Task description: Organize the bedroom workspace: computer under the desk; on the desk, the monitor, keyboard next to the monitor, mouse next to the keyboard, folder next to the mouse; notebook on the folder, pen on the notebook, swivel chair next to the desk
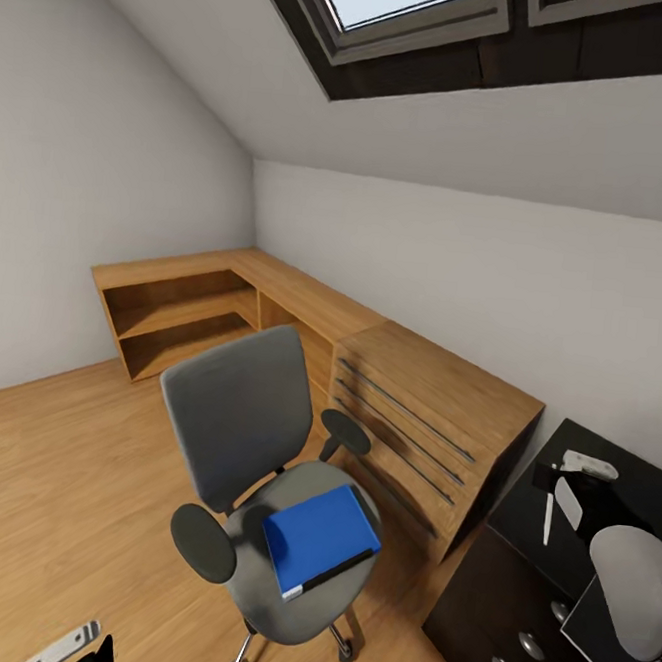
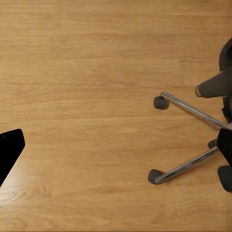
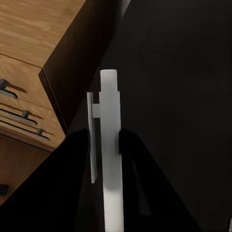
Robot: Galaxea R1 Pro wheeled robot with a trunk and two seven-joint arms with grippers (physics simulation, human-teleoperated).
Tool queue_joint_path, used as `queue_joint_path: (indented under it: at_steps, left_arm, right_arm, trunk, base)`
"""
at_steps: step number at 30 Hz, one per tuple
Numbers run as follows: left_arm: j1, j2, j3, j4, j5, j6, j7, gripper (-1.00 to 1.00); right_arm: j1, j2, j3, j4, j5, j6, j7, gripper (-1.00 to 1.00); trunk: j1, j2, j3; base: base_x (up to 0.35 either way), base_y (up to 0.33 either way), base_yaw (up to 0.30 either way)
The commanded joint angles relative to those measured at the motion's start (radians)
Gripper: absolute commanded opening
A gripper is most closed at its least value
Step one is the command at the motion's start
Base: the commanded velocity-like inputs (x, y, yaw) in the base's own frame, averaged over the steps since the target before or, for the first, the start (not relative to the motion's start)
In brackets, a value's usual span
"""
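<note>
The swivel chair [image 1: 252,435] stands on the wood floor in the middle of the head view, left of the black desk [image 1: 509,588]. The bright blue folder [image 1: 321,536] lies flat on its grey seat. My right arm [image 1: 630,588] reaches over the desk. In the right wrist view my right gripper [image 3: 104,137] is shut on the white pen [image 3: 110,145], whose clip faces the light-wood chest. From the head camera the pen [image 1: 547,519] is a thin white stick above the desk top. The grey notebook [image 1: 605,636] lies on the desk under my arm. My left gripper [image 2: 116,150] hangs open over the floor.
A light-wood chest [image 1: 434,420] with long bar handles stands between chair and desk, against the wall. A low wooden shelf [image 1: 182,318] runs into the far corner. The chair's chrome legs [image 2: 193,111] and casters are close to my left gripper. A small white part of my right gripper shows farther back over the desk.
</note>
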State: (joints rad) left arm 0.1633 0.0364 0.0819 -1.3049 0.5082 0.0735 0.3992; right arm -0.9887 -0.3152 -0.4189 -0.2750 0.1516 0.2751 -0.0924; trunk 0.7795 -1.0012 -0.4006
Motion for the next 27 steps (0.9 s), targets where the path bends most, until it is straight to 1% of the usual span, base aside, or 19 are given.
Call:
queue_joint_path:
  at_steps: [1, 4, 9, 18, 27]
  left_arm:
    - [0.011, 0.0, -0.001, -0.017, 0.005, 0.005, 0.004, 1.0]
    - [0.039, 0.0, -0.001, -0.058, 0.006, 0.005, 0.004, 1.0]
    - [0.062, 0.0, -0.001, -0.095, 0.006, 0.005, 0.004, 1.0]
    - [0.076, -0.001, -0.001, -0.102, 0.006, 0.005, 0.004, 1.0]
    - [0.077, -0.001, -0.001, -0.102, 0.006, 0.005, 0.004, 1.0]
  right_arm:
    - [-0.001, 0.001, -0.006, -0.001, 0.009, 0.006, 0.0, -1.0]
    - [-0.001, 0.001, -0.006, -0.001, 0.009, 0.006, -0.001, -1.0]
    - [-0.001, 0.001, -0.006, 0.0, 0.009, 0.004, -0.001, -1.0]
    - [-0.001, 0.001, -0.006, 0.0, 0.009, -0.016, -0.002, -1.0]
    - [-0.001, 0.001, -0.006, 0.001, 0.01, -0.031, -0.019, -1.0]
  trunk:
    - [0.004, -0.008, -0.004]
    - [0.016, -0.029, -0.014]
    - [0.035, -0.064, -0.029]
    - [0.069, -0.127, -0.057]
    - [0.104, -0.19, -0.086]
  base:
    - [0.0, 0.0, 0.0]
    - [0.0, 0.0, 0.0]
    - [0.0, 0.0, 0.0]
    - [0.0, 0.0, 0.0]
    - [0.0, 0.0, 0.0]
